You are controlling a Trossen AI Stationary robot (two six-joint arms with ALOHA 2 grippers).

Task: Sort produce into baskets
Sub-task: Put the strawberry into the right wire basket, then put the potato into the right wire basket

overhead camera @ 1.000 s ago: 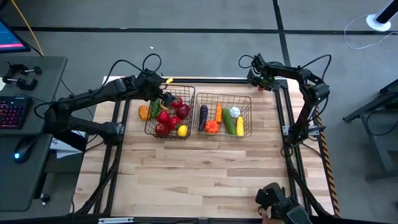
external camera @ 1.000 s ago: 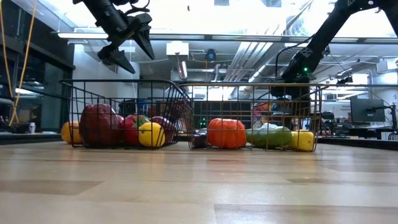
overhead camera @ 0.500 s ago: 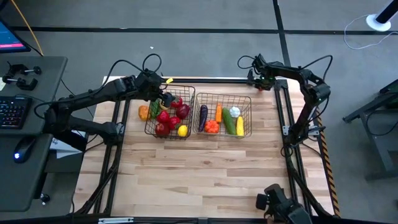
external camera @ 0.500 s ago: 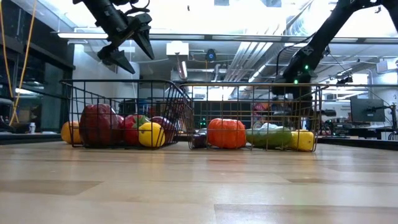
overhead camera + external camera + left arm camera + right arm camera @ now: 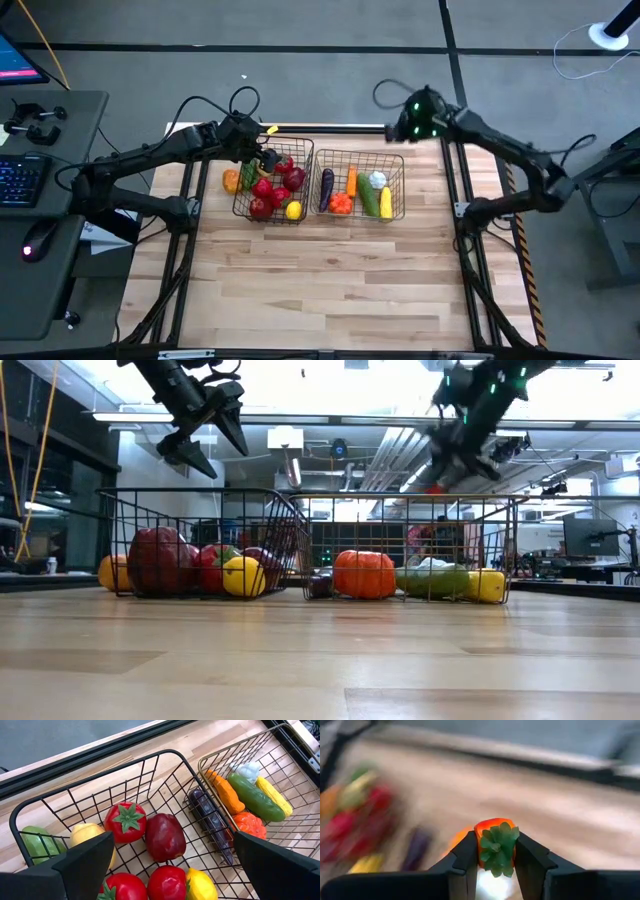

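Observation:
Two wire baskets stand side by side at the table's far middle. The left basket (image 5: 238,196) holds red, yellow and green produce (image 5: 162,837). The right basket (image 5: 402,186) holds an aubergine, a carrot, a cucumber, corn and an orange piece (image 5: 248,823). My left gripper (image 5: 262,158) hangs open above the left basket, touching nothing. My right gripper (image 5: 405,128) hovers high over the right basket's far right corner, shut on a small red-orange fruit (image 5: 495,837) with a green leafy top. My right gripper pinches the small red-orange fruit between its two fingers (image 5: 466,854), which sit on opposite sides of it at its leafy top (image 5: 497,851). The fingers slant downward. The fruit is lifted clear, well above the basket and the table.
An orange fruit (image 5: 231,181) lies on the table against the left basket's left wall. The near half of the wooden table (image 5: 320,280) is bare. A desk with keyboard and mouse (image 5: 40,200) stands beyond the table's left edge.
My right gripper has risen quickly from low behind the right basket's far right corner to well above it, rolling and tipping as it went, and it carries the small red fruit up clear of the table. Its arm has swung out toward the table's right.

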